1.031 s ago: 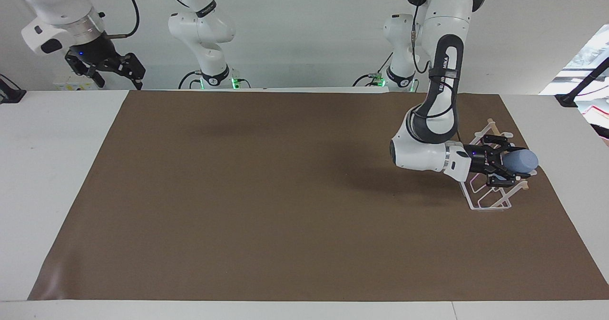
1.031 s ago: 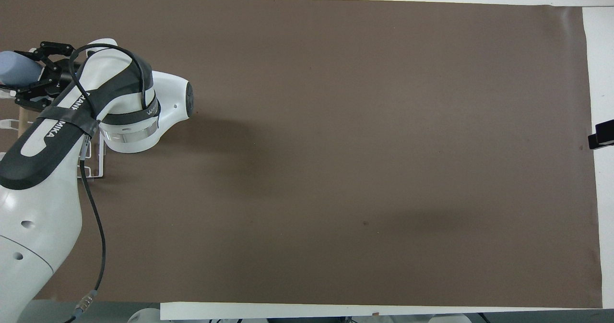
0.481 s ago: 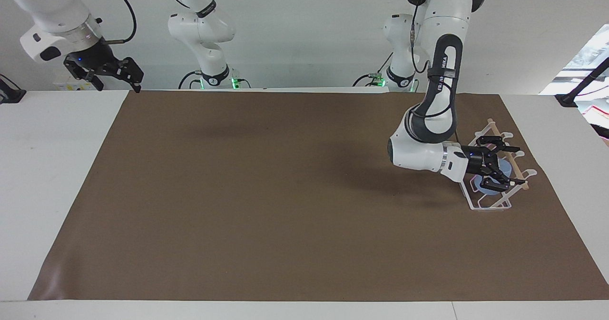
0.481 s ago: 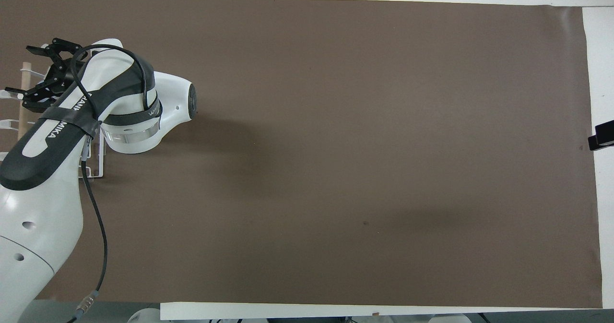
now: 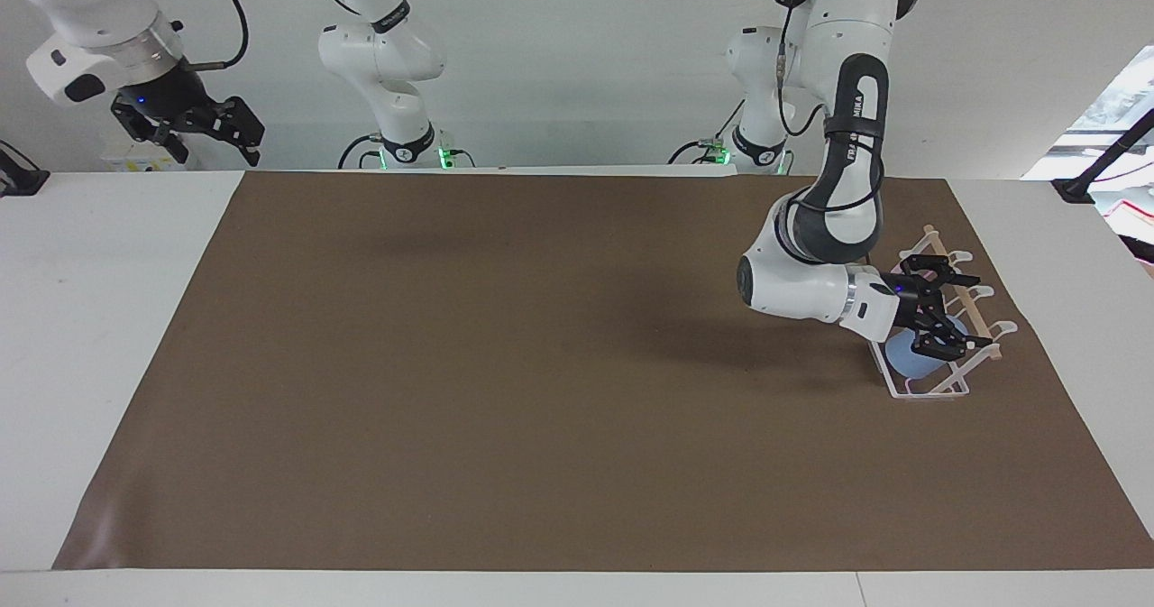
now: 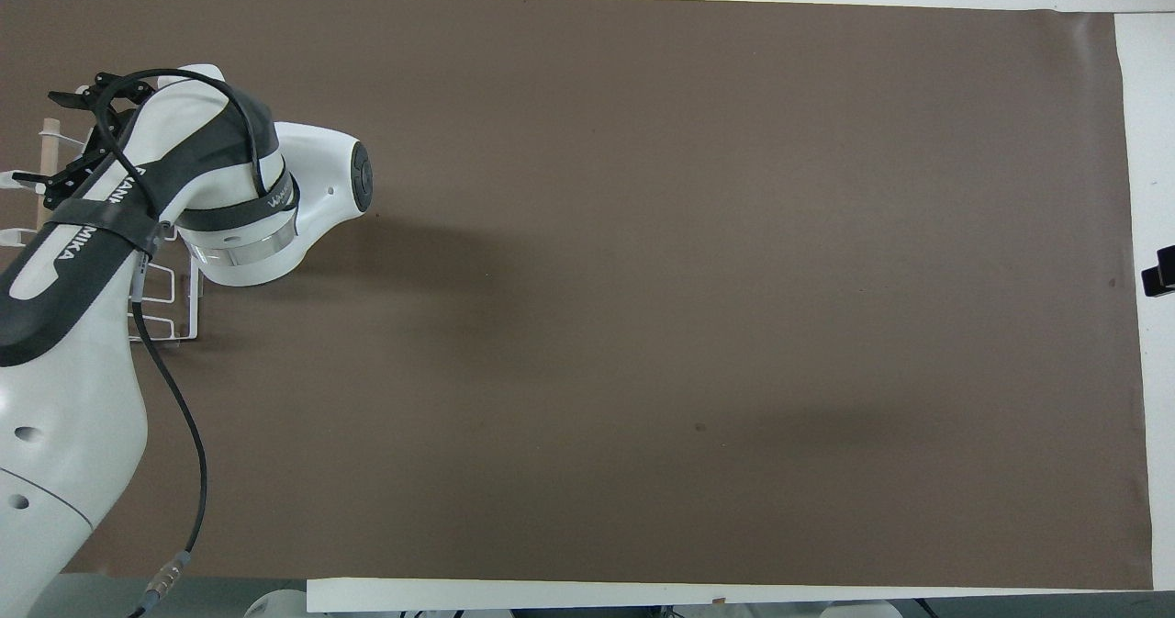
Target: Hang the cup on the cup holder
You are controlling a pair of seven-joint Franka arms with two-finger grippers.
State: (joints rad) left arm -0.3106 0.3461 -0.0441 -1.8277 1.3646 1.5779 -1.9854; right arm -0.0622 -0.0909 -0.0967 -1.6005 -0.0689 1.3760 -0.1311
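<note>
**Cup let go inside the rack, left tool spread above it**

Now the small light-blue plastic cup (image 5: pixel 909 355) lies within the white wire cup holder with its thin wooden rod (image 5: pixel 957 298), low down by the rack's base rather than perched high on a prong; whether a prong actually passes into it cannot be made out. The rack stands on the brown mat (image 5: pixel 541 363) at the left arm's end of the counter (image 5: pixel 108 318), close to the mat's edge there, with white counter just beside it.

The left tool (image 5: pixel 942 314) hangs over the rack, its fingers spread wide and gripping nothing, the cup just under them. From overhead the left arm covers most of the rack and the cup does not show; only the left tool (image 6: pixel 69 140) and the rod's end peek out at the view's edge.

The right tool (image 5: pixel 194 124) waits raised over the right arm's end of the counter, off the mat, fingers apart and empty. Nearly the whole mat between the two arms is open room.

A second ago the left tool was clamped on the cup, held level above the rod; since then it has opened, the cup has dropped into the rack, and the tool has drawn back a little toward the middle of the mat.
</note>
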